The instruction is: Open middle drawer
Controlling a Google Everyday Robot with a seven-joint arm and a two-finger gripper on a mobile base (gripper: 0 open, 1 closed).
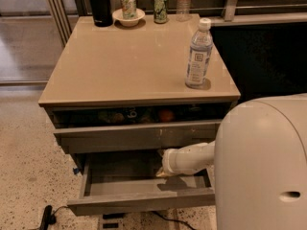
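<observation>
The middle drawer (144,201) is pulled far out of the tan-topped cabinet (129,61), showing its bare grey tray interior (120,174). Its plain grey front faces me at the bottom of the view. My gripper (162,173) reaches from the white arm (192,158) on the right into the drawer's right half, low over the tray floor just under the top drawer's front. The top drawer (139,135), the widest front with a pale scratch at centre, stands slightly open above it.
A clear water bottle (198,54) stands on the cabinet top at right. A black flask (99,4), a can in a white bowl (128,11), a green can (160,7) and another bottle (183,1) line the back edge. My white body (264,166) fills the lower right. A cable (48,215) lies on the floor.
</observation>
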